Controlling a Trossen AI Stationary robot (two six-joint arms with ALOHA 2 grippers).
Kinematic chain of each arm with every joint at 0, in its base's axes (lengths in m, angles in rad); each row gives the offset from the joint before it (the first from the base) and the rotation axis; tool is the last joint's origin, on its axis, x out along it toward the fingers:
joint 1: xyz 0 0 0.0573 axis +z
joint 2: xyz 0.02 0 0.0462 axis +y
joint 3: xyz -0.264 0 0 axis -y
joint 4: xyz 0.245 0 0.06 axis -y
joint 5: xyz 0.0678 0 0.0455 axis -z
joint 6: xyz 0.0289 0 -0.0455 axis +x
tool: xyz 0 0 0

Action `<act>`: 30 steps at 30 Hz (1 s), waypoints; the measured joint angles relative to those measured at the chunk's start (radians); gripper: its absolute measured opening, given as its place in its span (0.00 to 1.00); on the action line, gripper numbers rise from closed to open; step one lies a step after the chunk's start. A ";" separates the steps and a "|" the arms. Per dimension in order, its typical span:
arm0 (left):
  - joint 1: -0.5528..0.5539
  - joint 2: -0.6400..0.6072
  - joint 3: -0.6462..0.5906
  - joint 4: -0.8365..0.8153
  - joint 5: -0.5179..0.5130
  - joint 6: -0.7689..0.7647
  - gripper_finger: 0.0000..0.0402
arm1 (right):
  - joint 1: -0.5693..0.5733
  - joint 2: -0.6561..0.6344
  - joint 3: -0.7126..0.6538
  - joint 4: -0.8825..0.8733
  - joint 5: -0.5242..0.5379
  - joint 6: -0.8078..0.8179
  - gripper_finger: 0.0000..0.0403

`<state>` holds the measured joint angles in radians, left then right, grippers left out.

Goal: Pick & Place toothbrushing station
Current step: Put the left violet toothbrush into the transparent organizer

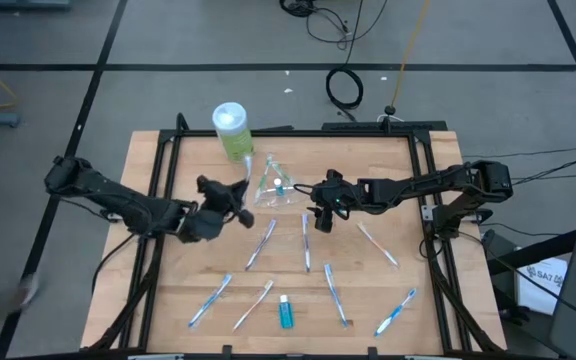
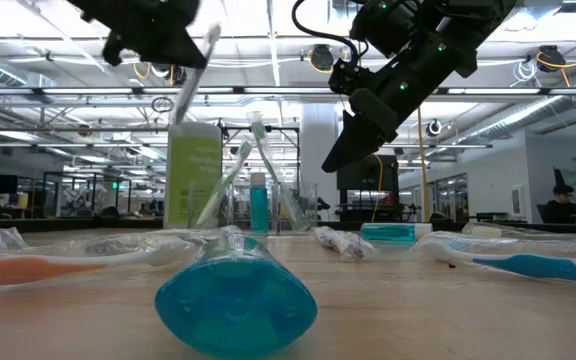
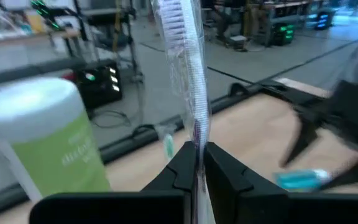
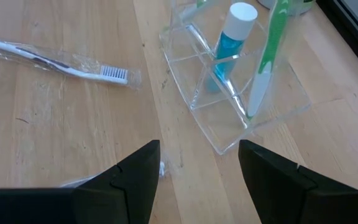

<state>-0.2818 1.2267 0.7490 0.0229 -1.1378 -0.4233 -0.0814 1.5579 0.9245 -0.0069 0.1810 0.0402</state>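
Pale matt wood table (image 1: 388, 300), glossy clear plastic holder (image 4: 241, 118), crinkly film-wrapped toothbrush (image 4: 55, 62), matt dark pincers.
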 joint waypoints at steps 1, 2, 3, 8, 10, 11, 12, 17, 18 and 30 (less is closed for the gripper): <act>0.024 0.016 0.000 0.027 0.000 0.033 0.05 | 0.000 0.000 0.000 0.002 0.000 0.000 0.52; 0.047 0.035 0.000 0.052 0.000 0.064 0.05 | 0.000 0.000 0.000 0.004 0.000 0.000 0.52; 0.070 0.058 0.000 0.081 0.000 0.089 0.05 | 0.000 0.000 0.000 0.007 0.000 0.000 0.52; 0.169 0.178 0.000 0.259 0.001 0.202 0.05 | 0.000 0.000 0.000 0.030 0.000 0.000 0.52; 0.199 0.225 0.000 0.321 0.002 0.228 0.05 | 0.000 0.000 0.000 0.041 0.000 0.000 0.52; 0.211 0.246 0.000 0.347 0.003 0.231 0.05 | 0.000 0.000 0.000 0.042 0.000 0.000 0.52; 0.223 0.268 0.000 0.364 0.008 0.227 0.05 | 0.000 0.000 0.000 0.041 -0.001 0.000 0.52; 0.250 0.362 0.000 0.373 0.038 0.103 0.05 | 0.000 0.000 0.000 0.041 -0.001 -0.001 0.52; 0.250 0.379 0.000 0.372 0.039 0.083 0.05 | 0.000 0.000 0.000 0.040 0.000 -0.003 0.52; 0.240 0.505 0.000 0.369 0.070 -0.077 0.05 | 0.000 0.000 0.000 0.040 0.000 -0.003 0.52</act>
<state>-0.0414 1.7313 0.7490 0.3919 -1.0676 -0.5007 -0.0814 1.5578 0.9249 0.0334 0.1806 0.0372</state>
